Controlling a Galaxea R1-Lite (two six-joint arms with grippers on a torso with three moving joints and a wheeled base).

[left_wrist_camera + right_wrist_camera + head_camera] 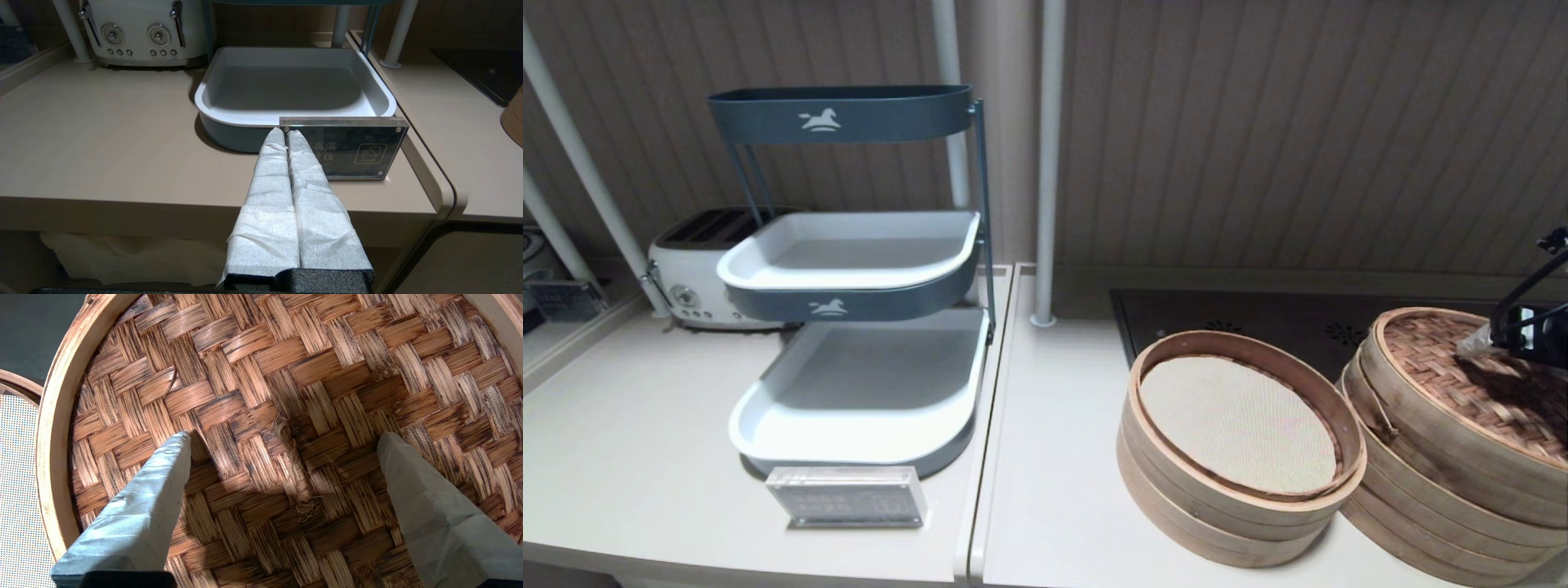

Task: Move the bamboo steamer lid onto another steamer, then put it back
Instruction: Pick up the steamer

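Note:
A woven bamboo steamer lid (1462, 384) with a pale hoop rim lies slightly tilted on top of the stacked steamer (1437, 506) at the far right. My right gripper (1482, 343) hovers just over the lid's weave (261, 375), open, its wrapped fingers either side of the small centre loop (292, 465) and holding nothing. Whatever lies under the lid is hidden. To the left stands the other steamer (1225, 506), uncovered, with a cream liner (1237, 420) inside. My left gripper (284, 132) is shut and empty, parked low at the counter's front edge.
A three-tier grey and white tray rack (858, 343) stands on the left counter with a cream toaster (690, 278) behind it. A clear acrylic sign (847, 496) is in front of the rack. A black hob (1258, 322) lies behind the steamers. Two white poles (1045, 163) rise at the back.

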